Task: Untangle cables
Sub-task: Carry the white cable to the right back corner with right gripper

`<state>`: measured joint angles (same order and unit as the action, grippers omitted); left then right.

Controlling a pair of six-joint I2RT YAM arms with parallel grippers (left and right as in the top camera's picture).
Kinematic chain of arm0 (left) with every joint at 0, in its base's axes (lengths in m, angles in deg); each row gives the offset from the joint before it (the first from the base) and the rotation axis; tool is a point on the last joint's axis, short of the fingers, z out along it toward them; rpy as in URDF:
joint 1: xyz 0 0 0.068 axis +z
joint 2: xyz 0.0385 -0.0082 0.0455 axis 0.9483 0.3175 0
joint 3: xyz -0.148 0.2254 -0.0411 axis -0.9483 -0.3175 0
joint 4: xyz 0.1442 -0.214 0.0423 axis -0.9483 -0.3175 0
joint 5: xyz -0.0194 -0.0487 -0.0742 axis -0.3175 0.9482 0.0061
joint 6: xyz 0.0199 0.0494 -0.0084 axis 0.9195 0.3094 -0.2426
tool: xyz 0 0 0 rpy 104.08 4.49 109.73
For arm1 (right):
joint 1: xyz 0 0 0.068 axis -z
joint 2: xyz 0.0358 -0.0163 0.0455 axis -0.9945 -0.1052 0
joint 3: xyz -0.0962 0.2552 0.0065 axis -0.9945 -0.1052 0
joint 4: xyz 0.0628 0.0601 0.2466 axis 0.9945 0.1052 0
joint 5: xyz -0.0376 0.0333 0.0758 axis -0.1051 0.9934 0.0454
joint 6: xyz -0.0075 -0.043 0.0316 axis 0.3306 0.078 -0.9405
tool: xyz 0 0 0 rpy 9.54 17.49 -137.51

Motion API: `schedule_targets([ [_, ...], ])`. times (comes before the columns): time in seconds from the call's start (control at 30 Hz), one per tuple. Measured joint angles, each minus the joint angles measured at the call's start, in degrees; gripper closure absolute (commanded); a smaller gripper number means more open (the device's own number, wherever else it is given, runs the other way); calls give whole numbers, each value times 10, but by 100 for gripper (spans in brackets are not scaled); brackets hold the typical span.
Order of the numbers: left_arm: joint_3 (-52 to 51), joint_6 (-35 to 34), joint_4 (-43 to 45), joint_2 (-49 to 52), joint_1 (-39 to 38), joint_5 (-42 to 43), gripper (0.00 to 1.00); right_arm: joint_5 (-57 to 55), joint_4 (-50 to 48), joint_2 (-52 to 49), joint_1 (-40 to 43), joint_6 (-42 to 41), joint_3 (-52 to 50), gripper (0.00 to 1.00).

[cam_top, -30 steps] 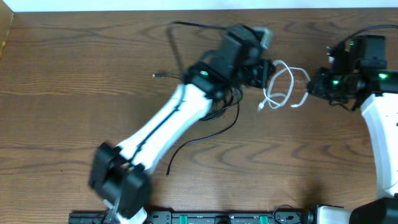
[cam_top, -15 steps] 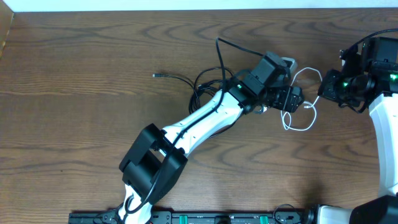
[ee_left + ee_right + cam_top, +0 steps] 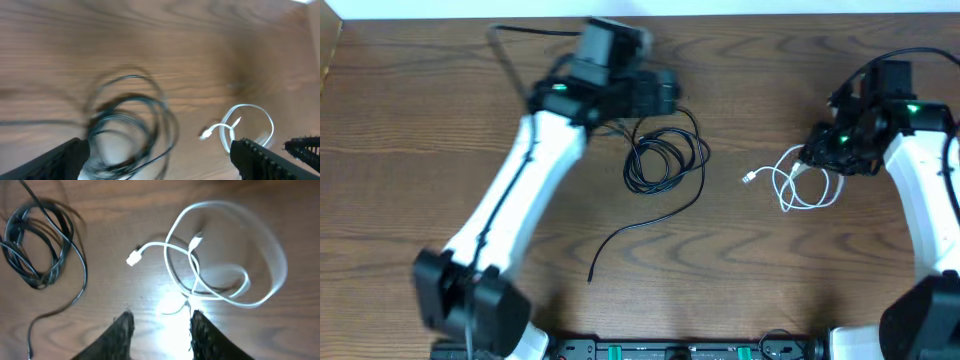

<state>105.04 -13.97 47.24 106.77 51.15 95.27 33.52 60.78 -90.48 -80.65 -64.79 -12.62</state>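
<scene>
The black cable (image 3: 665,160) lies coiled in the middle of the table, its loose tail running down to the front left. The white cable (image 3: 805,185) lies in loose loops to the right, apart from the black one, its plug (image 3: 748,178) pointing left. My left gripper (image 3: 665,97) hovers just behind the black coil (image 3: 130,125), open wide and holding nothing. My right gripper (image 3: 817,152) is over the far edge of the white loops (image 3: 225,275), its fingers (image 3: 122,335) apart with white cable showing between them.
The table's far edge (image 3: 640,12) runs just behind the left arm. A dark equipment rail (image 3: 670,350) lines the front edge. The left arm's own thick black cable (image 3: 510,35) arches at the back left. Bare wood separates the two cables.
My left arm swung from beside the white cable back to the far left-centre and opened. The right gripper opened too. The white cable now lies loose, clear of the black coil.
</scene>
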Motion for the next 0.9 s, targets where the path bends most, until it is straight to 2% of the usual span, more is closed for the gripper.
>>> schedule_targets([
  [0.2,0,27,-62,-31,57,-28,5,-11,6,-53,-34,6,-1,41],
  [0.4,0,47,-75,-30,93,-34,5,-56,13,-100,-60,-3,-1,40],
  [0.6,0,75,-85,-30,94,-42,5,-130,20,-132,-61,-56,-1,39],
  [0.9,0,85,-105,-30,94,-86,5,-157,15,-154,-61,-74,-2,39],
])
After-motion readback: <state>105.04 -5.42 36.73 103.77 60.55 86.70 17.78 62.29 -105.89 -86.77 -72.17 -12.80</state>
